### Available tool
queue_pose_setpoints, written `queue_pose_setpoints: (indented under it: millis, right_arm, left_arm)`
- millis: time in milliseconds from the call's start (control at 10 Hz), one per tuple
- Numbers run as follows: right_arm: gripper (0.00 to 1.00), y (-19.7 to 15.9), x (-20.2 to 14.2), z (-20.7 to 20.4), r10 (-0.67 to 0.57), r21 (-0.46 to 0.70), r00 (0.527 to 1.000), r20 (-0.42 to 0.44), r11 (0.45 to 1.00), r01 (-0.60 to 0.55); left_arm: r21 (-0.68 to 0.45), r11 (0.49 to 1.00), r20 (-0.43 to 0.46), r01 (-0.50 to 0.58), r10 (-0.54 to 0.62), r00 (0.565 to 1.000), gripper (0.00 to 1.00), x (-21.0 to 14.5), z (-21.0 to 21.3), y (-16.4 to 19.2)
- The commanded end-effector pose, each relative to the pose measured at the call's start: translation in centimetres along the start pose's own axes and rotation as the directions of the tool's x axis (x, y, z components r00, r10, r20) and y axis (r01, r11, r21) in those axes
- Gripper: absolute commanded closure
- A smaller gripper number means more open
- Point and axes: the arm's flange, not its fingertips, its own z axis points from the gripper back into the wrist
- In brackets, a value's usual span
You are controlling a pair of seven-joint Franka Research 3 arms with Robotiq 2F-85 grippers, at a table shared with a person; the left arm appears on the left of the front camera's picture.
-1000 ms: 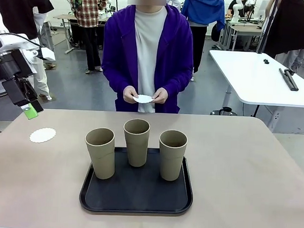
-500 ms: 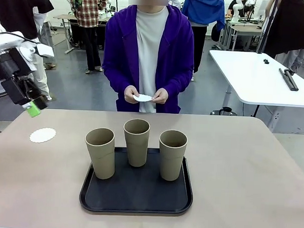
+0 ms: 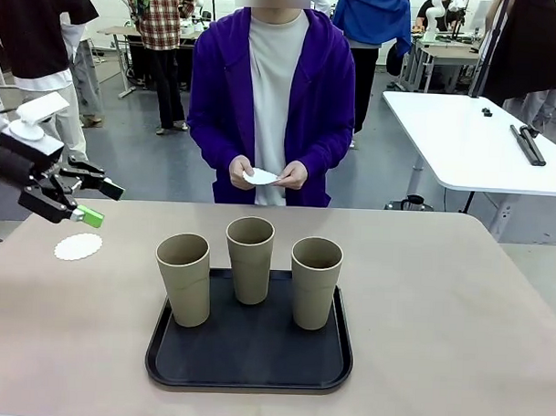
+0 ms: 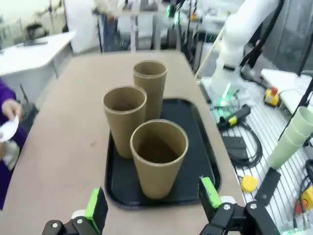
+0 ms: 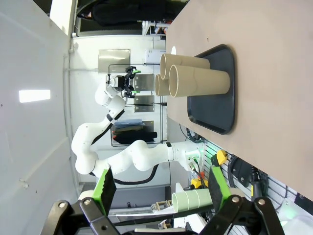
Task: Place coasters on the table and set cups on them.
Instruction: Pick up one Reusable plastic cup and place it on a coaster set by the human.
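Three khaki cups (image 3: 183, 278) (image 3: 250, 258) (image 3: 316, 281) stand upright on a black tray (image 3: 249, 379) in the middle of the beige table (image 3: 439, 305). One white coaster (image 3: 78, 247) lies flat on the table at the left. The person at the far side holds another coaster (image 3: 261, 178) in both hands. My left gripper (image 3: 103, 205) hovers open above the lying coaster, its fingers aimed sideways at the cups. In the left wrist view the nearest cup (image 4: 158, 163) stands ahead of the open left gripper (image 4: 152, 203). My right gripper (image 5: 161, 185) is open and empty, off the table's side.
A white table (image 3: 472, 142) with dark tools stands at the back right. Other people stand behind the person. Cables, a stack of green cups (image 4: 293, 139) and my arm's base (image 4: 230, 73) lie beyond the table's near edge.
My left gripper has swung from pointing downward to pointing sideways at the cups and shifted slightly right. The cups, the coasters and the person's hands have stayed put.
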Motion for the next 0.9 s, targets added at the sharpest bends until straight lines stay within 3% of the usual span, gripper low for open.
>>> queue_pose_setpoints:
  millis: [0, 300, 800]
  right_arm:
    - [0.00, 0.1, 0.0, 0.1, 0.007, 0.012, 1.000, 0.000, 1.000, -0.007]
    - [0.00, 0.1, 0.0, 0.1, 0.007, 0.012, 1.000, 0.000, 1.000, -0.007]
    - [0.00, 0.1, 0.0, 0.1, 0.007, 0.012, 1.000, 0.000, 1.000, -0.007]
  left_arm:
    - [-0.114, 0.993, 0.158, -0.003, 0.021, 0.987, 0.00, -2.6, -0.7, 0.5]
    - [-0.120, 0.993, 0.248, 0.018, 0.012, 0.969, 0.00, -6.3, -2.4, 0.5]
    - [-0.048, 0.999, 0.176, 0.003, 0.005, 0.984, 0.00, -11.4, -6.1, 1.5]
